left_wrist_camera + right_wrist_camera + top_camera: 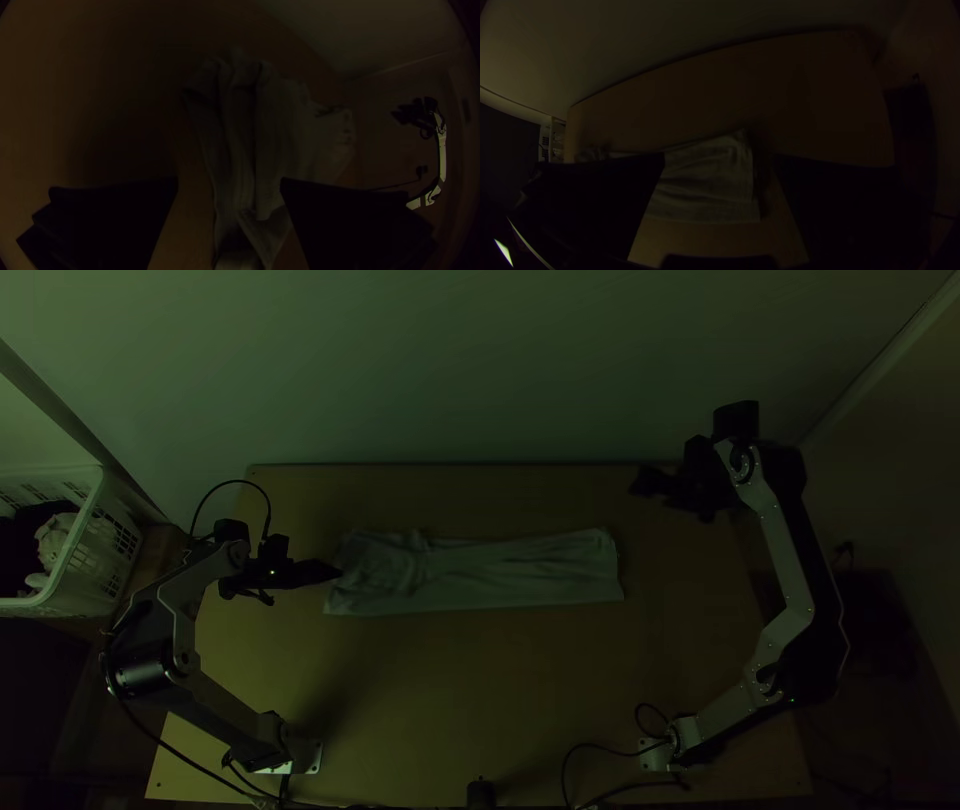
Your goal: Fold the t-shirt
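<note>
"T-shirt (520,572): where does it lie, and why so narrow?"

"Across the middle of the light wooden surface (480,700), in a long strip, bunched at its left end, squarer and lightly rippled at its right. The shape suggests a lengthwise fold, leaving the ends to be doubled over."

"And the left claw (229,181)?"

"It is at the bunched end, fingers wide apart, gripping nothing; whether it touches the fabric cannot be told. It is probably placed there to straighten that end or pick it up."

"How is its arm posed?"

"The left arm (215,705) is sharply bent at the elbow, its wrist level with the T-shirt, so the claw points inward along the strip."

"What about the other side?"

"The right arm (783,540) extends up the right edge, elbow bowed outward. The right claw (720,158) points inward, well apart from the T-shirt, wide open and empty, likely kept clear while the bunched end gets attention."
</note>
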`<state>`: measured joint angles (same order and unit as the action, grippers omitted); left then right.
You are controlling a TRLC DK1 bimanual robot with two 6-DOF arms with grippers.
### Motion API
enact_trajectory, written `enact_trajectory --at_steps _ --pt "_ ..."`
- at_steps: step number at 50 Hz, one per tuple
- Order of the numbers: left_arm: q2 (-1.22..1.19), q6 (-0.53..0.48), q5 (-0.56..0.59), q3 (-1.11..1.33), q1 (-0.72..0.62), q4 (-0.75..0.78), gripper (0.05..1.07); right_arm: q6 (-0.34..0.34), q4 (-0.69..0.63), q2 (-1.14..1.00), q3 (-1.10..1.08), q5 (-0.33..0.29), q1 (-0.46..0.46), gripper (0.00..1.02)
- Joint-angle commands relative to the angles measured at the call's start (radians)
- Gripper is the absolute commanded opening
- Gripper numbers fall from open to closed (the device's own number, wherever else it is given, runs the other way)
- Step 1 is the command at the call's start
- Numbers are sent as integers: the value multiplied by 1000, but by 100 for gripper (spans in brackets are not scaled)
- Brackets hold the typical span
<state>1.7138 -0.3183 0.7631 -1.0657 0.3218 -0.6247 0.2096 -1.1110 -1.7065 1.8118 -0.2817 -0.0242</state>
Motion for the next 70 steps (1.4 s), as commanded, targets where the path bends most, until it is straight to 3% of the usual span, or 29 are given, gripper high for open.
enact_trajectory --at_steps 1,18,22,30,33,36,41,44,55,70 --pt "35 8 33 19 -27 -23 103 22 -3 41 -29 -8 -10 99" --pt "89 220 74 12 -217 83 103 24 5 91 -78 -2 -19 99" --pt "92 312 61 10 -256 174 103 24 16 110 -104 -2 -19 99" --pt "87 395 -31 -10 -302 244 102 28 30 150 -151 -2 -33 99" --pt "86 395 -70 -8 -319 243 96 28 33 159 -163 -2 -36 99" --pt "84 403 -123 1 -333 240 79 25 39 166 -175 -1 -34 99" --pt "81 472 -229 6 -340 250 30 20 54 185 -197 -1 -28 99" --pt "75 490 -262 3 -336 263 7 19 65 197 -210 -1 -23 99" --pt "1 481 -343 0 -254 229 8 17 177 248 -318 3 -3 99" --pt "-51 317 -375 -57 -47 105 8 11 270 281 -396 16 18 99"
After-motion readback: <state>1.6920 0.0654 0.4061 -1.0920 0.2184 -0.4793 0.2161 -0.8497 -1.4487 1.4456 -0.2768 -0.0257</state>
